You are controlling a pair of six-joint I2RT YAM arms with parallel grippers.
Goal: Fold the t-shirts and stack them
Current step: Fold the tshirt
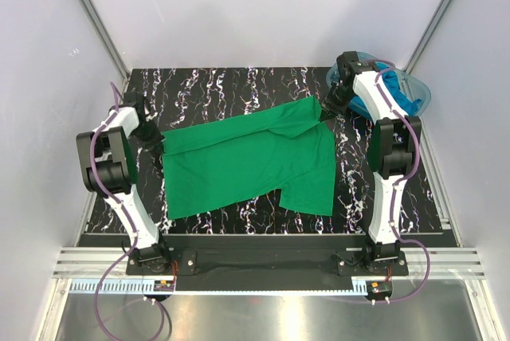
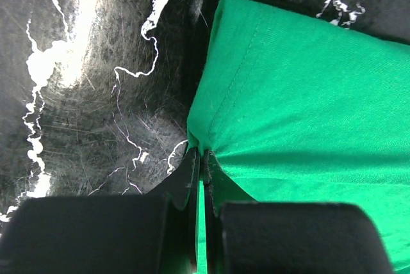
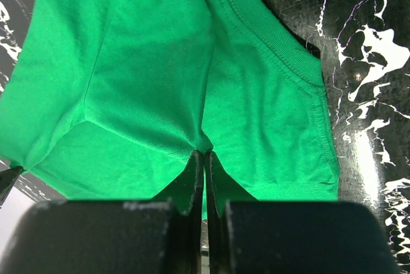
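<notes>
A bright green t-shirt (image 1: 247, 162) lies spread across the black marbled table. My left gripper (image 1: 153, 143) is shut on the shirt's left edge; in the left wrist view the green cloth (image 2: 307, 95) is pinched between the fingertips (image 2: 202, 160). My right gripper (image 1: 325, 112) is shut on the shirt's far right corner; the right wrist view shows the cloth (image 3: 160, 75) bunched at the fingertips (image 3: 204, 155). Turquoise-blue shirts (image 1: 398, 90) lie in a tub at the back right.
A clear blue-tinted plastic tub (image 1: 416, 92) stands at the table's back right corner, just behind my right arm. White walls close in the table on three sides. Bare black marbled table (image 1: 239, 86) shows behind the shirt.
</notes>
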